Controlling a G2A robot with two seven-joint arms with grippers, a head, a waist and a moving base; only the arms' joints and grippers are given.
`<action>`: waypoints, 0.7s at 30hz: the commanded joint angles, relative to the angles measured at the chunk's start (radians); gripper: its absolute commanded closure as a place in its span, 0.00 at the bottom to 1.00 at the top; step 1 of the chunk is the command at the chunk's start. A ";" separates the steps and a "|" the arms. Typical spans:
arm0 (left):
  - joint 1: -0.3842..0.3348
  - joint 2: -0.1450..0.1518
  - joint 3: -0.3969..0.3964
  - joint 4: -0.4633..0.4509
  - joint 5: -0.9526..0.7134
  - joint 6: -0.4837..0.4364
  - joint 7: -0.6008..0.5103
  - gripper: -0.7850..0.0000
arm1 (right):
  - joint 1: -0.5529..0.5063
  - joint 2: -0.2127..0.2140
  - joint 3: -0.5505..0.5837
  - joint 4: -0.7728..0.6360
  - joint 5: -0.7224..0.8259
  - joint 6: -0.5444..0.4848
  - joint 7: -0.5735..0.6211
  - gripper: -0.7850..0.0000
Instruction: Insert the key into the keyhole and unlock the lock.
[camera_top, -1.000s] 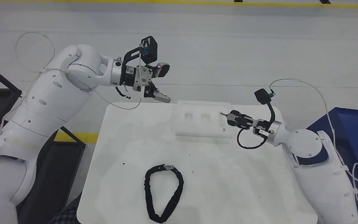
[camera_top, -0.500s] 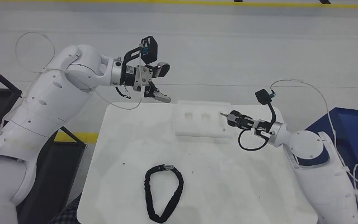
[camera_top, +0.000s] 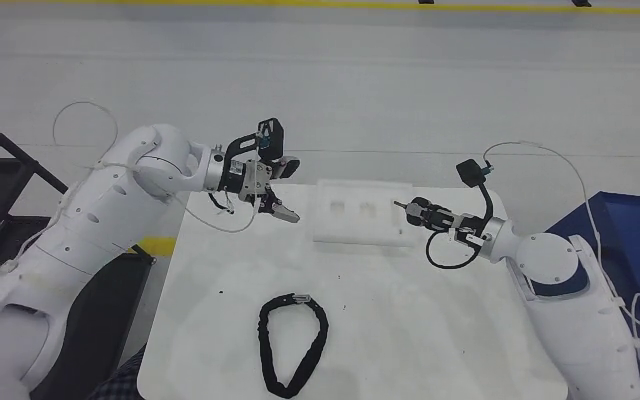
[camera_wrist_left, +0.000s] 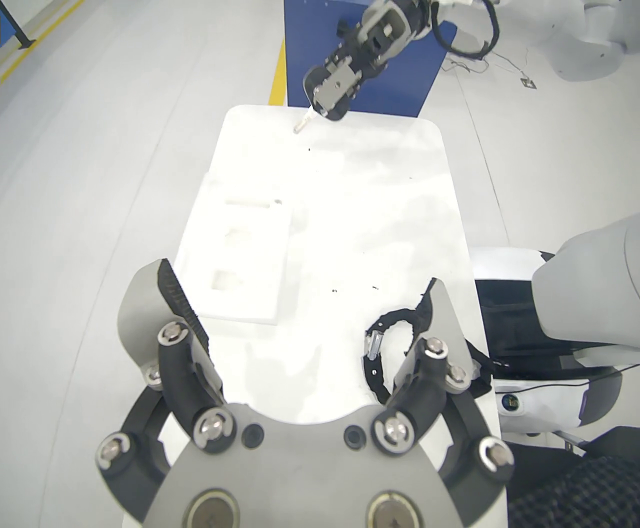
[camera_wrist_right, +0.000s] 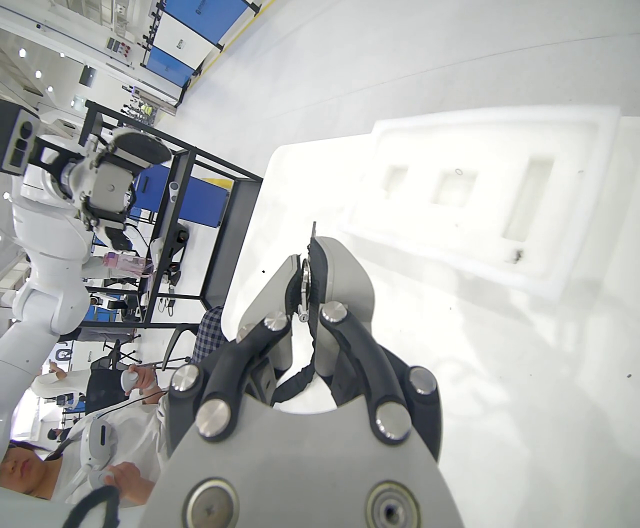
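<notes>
Key (camera_wrist_right: 303, 295) first: your right gripper (camera_top: 412, 209) has its fingers pinched together on it. The metal blade pokes out ahead of the tips, above the table (camera_top: 430, 320) and just beside the right end of the white foam tray (camera_top: 365, 236). Your left gripper (camera_wrist_left: 300, 280) hangs with its fingers spread wide and nothing between them, over the far left corner of the table, near the tray's other end. The lock (camera_top: 295, 300), a black sleeved chain loop with a silvery head, lies flat near the front edge. It is well apart from both grippers and held by neither.

That loose lock is likely your main hazard. If you bring the key down before the left gripper has pinned the head, the push would probably slide the head across the smooth top instead of seating the blade. A later twist would then spin the lock rather than turn the cylinder.

Take the head itself. The chain looks limp, so a grasp on the sleeve would let the head flop and point the keyhole anywhere. You cannot tell from here which way the keyhole faces, so check it before you commit.

Watch the key too. It is held by a small area, and an off-axis touch could pivot it in the pads. Both arms must meet over one small spot, so mind their wrists crowding.
</notes>
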 joint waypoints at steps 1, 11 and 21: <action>0.018 -0.003 0.012 -0.011 0.049 0.000 0.024 0.00 | 0.000 0.000 0.000 0.000 0.000 0.000 0.000 1.00; 0.044 -0.041 0.170 -0.010 0.354 0.000 0.235 0.00 | 0.000 0.000 0.000 0.000 0.000 0.000 0.000 1.00; -0.005 -0.061 0.375 0.051 0.579 0.000 0.455 0.00 | 0.000 0.000 0.000 0.000 0.000 0.000 0.000 1.00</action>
